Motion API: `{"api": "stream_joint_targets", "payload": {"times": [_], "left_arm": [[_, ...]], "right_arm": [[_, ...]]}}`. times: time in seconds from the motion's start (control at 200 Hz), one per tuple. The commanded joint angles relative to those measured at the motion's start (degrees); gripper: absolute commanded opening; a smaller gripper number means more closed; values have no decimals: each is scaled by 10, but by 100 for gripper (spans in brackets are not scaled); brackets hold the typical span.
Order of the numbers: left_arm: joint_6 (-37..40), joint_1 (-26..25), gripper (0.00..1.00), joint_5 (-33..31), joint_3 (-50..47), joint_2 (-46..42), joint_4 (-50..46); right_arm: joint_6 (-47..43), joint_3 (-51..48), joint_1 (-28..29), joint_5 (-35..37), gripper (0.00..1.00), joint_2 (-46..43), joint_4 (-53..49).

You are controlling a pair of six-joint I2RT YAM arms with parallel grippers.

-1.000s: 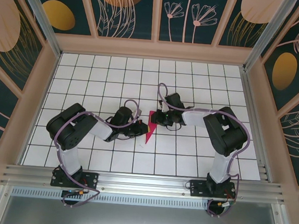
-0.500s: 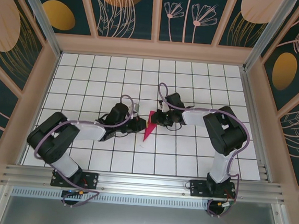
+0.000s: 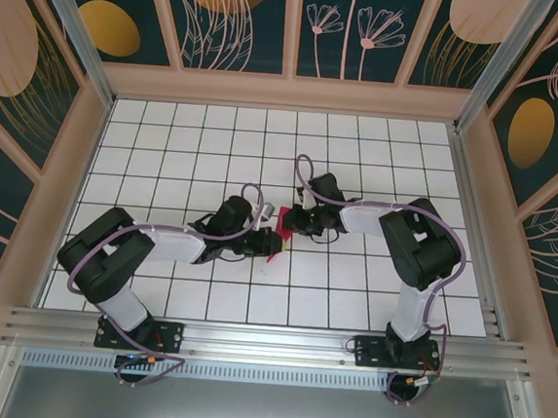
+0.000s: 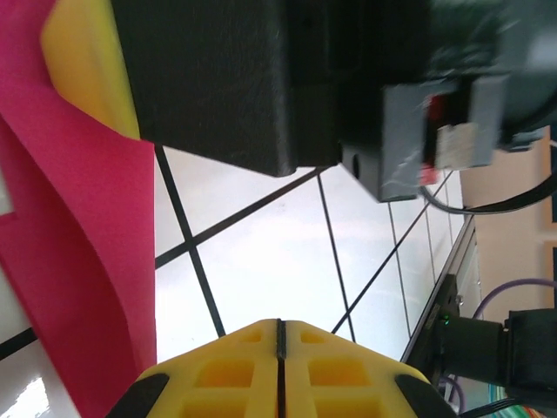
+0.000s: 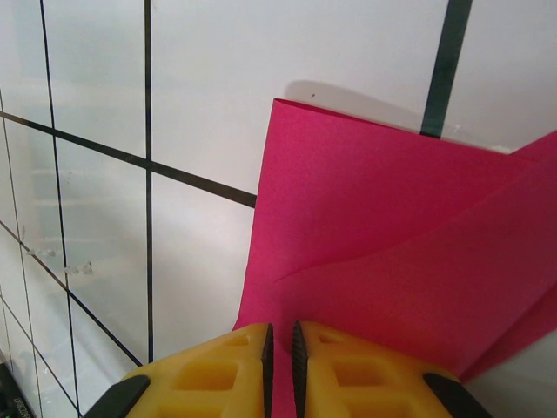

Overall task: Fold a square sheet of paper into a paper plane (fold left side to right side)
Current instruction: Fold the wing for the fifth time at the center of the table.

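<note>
Movement first: the left gripper (image 4: 280, 326) has slid in tight beside the right gripper (image 5: 278, 331), covering most of the pink sheet of paper (image 5: 383, 235). Left jaws are pressed together beside the sheet; right jaws, slightly open, sit at its edge.

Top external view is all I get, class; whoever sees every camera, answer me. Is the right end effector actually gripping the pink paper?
Observer: No. In the right wrist view the right end effector is slightly open at an edge of the pink paper.
Operator: And the left one?
Observer: The left end effector is shut, nothing between its fingers; the paper is beside it.
Operator: Is the paper flat?
Observer: No, a crease crosses it, one layer overlapping another.
</note>
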Motion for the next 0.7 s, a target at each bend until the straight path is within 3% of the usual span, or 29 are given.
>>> {"api": "stream_joint_targets", "payload": {"times": [0.0,0.305,0.696], "left_arm": [[22,-2,10,-3,19,21,-25],[21,-3,9,-16,8,63,-25],[5,-4,10,29,-18,96,18]], "right_arm": [[-2,-15,-14,54,19,28,-56],[-8,-10,-14,57,19,27,-63],[-12,-4,-14,58,19,30,-70]]}}
